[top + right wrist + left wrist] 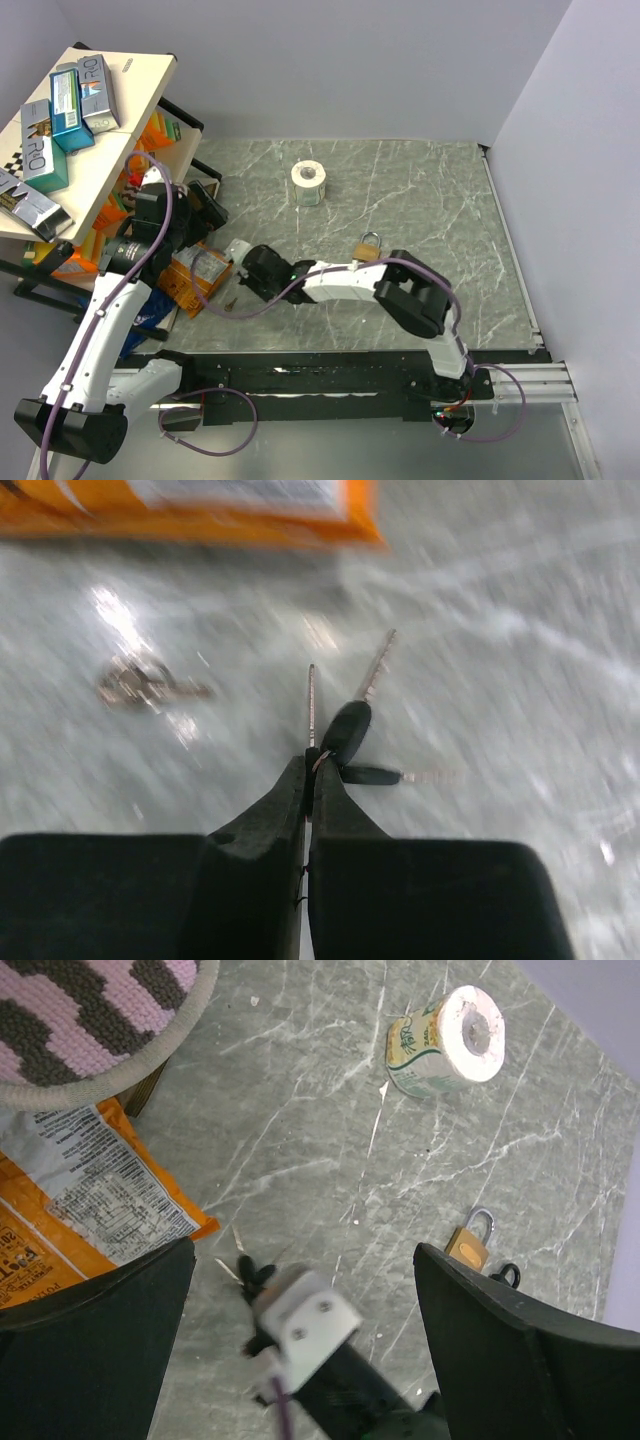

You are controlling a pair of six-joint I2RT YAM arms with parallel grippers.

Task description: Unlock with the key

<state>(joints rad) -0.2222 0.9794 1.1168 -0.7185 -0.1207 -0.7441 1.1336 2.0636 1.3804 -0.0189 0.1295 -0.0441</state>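
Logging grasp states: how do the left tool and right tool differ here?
The left tool is open; the right tool is shut. The left tool holds nothing; the right tool pinches the key at its tips. The left tool sits high, looking down on the right tool, low over the table. Both have black fingers.

Key bunch [347, 735]: black heads, blades fanned, pinched in right tool [308, 768].

Grey marble table [450, 200] (walls [350, 60] seemingly lilac).
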